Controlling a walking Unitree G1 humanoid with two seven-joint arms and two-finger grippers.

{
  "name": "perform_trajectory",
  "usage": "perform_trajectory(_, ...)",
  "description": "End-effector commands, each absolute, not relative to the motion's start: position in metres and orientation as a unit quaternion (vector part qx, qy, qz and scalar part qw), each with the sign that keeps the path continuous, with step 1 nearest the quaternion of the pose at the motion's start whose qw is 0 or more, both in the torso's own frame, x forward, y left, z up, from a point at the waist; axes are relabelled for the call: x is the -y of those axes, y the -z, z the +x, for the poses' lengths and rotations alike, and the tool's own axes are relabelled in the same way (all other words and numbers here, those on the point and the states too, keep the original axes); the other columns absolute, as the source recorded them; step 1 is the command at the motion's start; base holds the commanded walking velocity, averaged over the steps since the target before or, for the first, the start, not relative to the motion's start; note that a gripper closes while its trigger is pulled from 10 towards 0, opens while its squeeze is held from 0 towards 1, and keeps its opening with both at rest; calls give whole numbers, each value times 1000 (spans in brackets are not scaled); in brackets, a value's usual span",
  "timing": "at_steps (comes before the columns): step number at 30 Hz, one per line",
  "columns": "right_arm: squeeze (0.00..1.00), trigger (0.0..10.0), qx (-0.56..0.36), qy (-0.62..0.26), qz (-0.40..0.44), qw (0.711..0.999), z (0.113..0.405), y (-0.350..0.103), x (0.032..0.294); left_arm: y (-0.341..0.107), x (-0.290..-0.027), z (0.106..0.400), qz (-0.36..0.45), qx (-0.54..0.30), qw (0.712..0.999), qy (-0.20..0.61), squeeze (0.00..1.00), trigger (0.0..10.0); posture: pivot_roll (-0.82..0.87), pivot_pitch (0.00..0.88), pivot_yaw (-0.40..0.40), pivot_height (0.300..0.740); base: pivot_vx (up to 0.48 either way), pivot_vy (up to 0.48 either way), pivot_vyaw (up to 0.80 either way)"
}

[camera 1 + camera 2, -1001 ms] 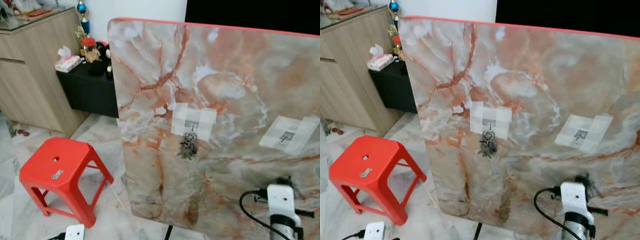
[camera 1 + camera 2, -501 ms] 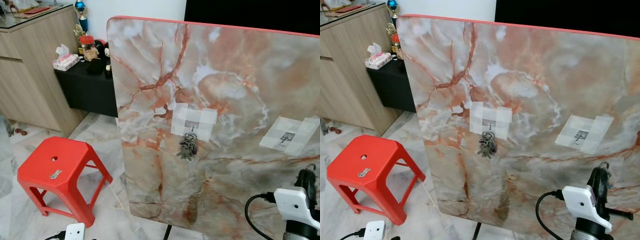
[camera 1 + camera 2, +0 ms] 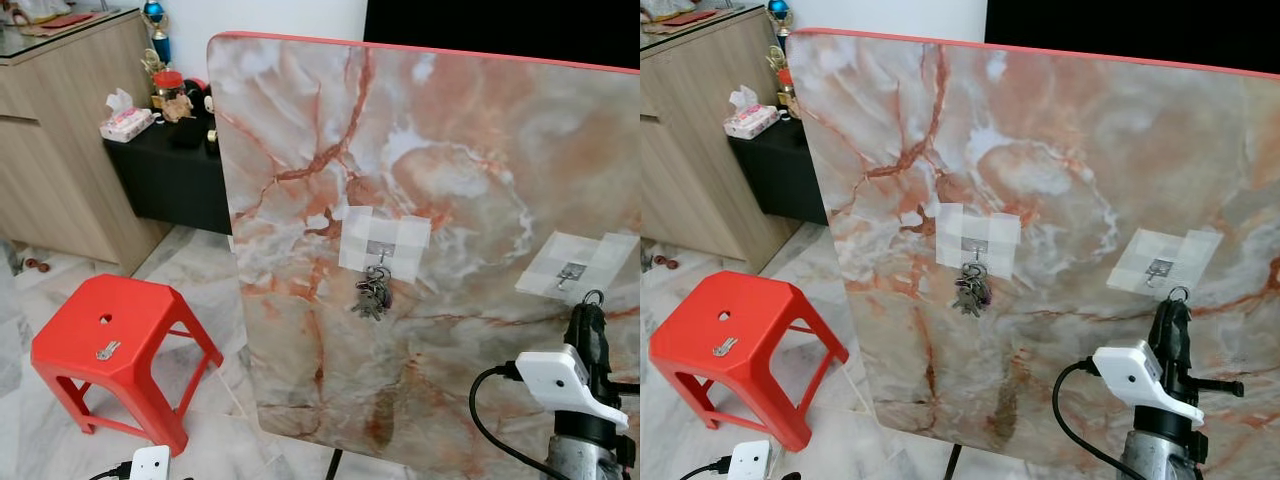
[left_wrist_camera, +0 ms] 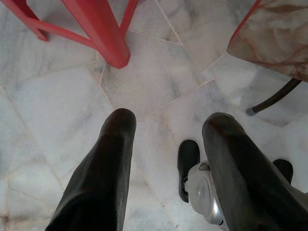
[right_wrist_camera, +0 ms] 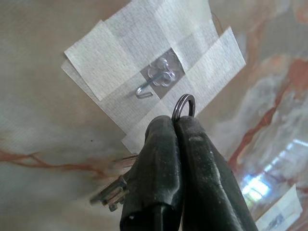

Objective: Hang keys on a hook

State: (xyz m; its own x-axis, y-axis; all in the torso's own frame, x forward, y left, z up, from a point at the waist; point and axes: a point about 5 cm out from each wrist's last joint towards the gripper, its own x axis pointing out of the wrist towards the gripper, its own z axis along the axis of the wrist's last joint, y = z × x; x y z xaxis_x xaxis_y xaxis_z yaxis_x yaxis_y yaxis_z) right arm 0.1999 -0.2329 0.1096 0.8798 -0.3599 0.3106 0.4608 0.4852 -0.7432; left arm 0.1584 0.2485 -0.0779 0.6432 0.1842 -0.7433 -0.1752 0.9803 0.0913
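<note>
Marble-patterned tabletop [image 3: 470, 130], stood on edge, across the centre and right of the left eye frame. Two taped hooks on its face: a middle hook [image 3: 378, 252] carrying a bunch of keys [image 3: 372, 297], and a right hook [image 3: 572, 271] bare at the right edge. Right hand [image 3: 588, 315] at lower right, raised just below that bare hook, key ring [image 3: 594, 297] poking from its tip. Red stool [image 3: 110, 350] at lower left with a single key [image 3: 106, 350] on its seat. Wooden cabinet [image 3: 55, 140] at upper left.

Same layout in the right eye frame, right hand at lower right under the right hook.

Left wrist view: left hand [image 4: 168, 134] spread, hanging above the marble floor [image 4: 57, 115], nothing between its fingers; red stool leg at top.

Right wrist view: right hand pressed together, pinching the key ring near frame centre, ring close beside the taped hook, apparently not yet over it. Keys [image 5: 113, 192] dangling at lower left.
</note>
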Motion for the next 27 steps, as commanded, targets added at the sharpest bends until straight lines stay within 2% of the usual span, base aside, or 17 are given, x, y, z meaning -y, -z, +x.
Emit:
perform_trajectory(1, 0, 10000, 76, 235, -460, 853, 202, -120, 232, 80, -248, 154, 3, -421, 902, -98, 0, 10000, 58, 0, -50, 740, 0, 0, 0)
perform_trajectory(12, 0, 10000, 92, 207, -476, 850, 208, -124, 223, 81, -248, 154, 3, -421, 902, -98, 0, 10000, 63, 0, -52, 740, 0, 0, 0)
perform_trajectory(27, 0, 10000, 59, 183, -488, 851, 212, -115, 225, 81, -248, 153, 4, -422, 901, -98, 0, 10000, 62, 0, -53, 740, 0, 0, 0)
